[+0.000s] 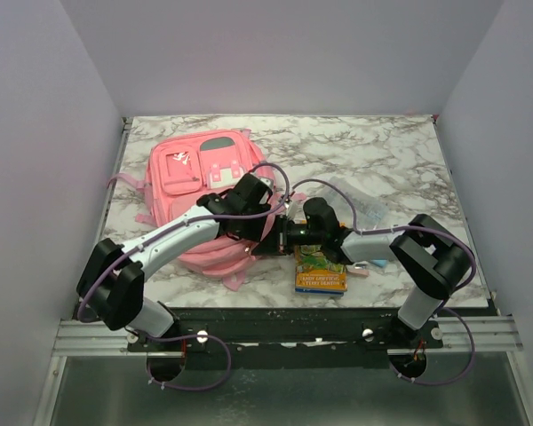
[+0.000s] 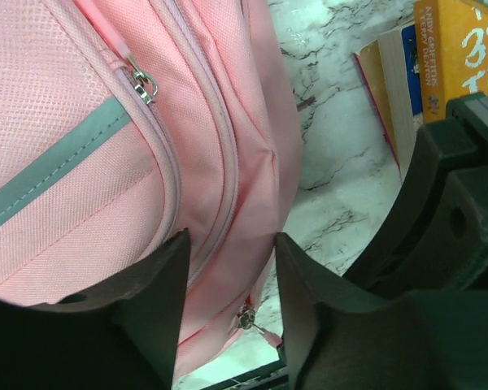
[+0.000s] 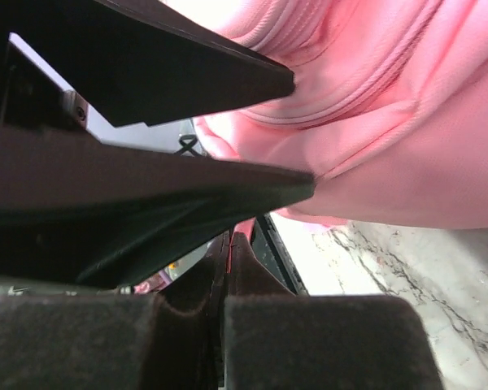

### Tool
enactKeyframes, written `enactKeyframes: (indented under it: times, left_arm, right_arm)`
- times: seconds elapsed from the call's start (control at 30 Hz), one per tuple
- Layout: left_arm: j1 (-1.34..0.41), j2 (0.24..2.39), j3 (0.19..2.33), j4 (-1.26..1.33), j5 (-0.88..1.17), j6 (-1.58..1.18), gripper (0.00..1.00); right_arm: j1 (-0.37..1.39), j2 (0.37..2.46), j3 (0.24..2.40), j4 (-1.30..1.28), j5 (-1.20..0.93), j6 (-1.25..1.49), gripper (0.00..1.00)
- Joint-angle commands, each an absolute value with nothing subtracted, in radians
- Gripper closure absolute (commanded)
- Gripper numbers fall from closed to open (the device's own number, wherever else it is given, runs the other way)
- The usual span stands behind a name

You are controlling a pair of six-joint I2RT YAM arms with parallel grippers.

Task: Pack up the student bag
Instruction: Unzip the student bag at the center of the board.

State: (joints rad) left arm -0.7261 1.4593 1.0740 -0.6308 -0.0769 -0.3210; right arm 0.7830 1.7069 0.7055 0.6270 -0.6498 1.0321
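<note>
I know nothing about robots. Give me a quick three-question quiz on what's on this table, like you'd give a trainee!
1. True or false: the book lies on the table, outside the student bag.
2. The right gripper is: A) wide open, B) shut, C) holding the book.
3. Fill in: the left gripper has its fingers ____ over the bag's pink fabric.
Key: 1 true; 2 B; 3 apart.
</note>
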Motion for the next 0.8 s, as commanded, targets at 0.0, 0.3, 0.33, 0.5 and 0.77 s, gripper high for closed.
enactKeyframes:
  times: [0.0,0.3,0.33,0.5,0.77]
  left_arm:
    - [-0.736,1.484,1.083,-0.62,-0.12,-0.346,0.57]
    - [-0.736,1.421,1.072,-0.561,-0.114,-0.367,0.72]
    - [-0.736,1.404,1.069,-0.556,-0.105,-0.367,0.71]
    - [-0.735,1.279,1.033,-0.557,-0.102,-0.393,0.42]
    - [-0.733,0.984,0.929,-0.583,-0.1,-0.463,0.11]
  right_arm:
    - [0.79,1.701,0.651,0.783,-0.688,1.073,0.99]
    - [0.71,1.679,0.588,0.705,-0.663,1.038,0.61]
    - [0.702,1.655,0.582,0.682,-0.638,1.035,0.56]
    - [0.676,1.612,0.675,0.478,-0.559,1.026,0.55]
    - [0.661,1.718,0.773,0.501,-0.557,1.106,0.57]
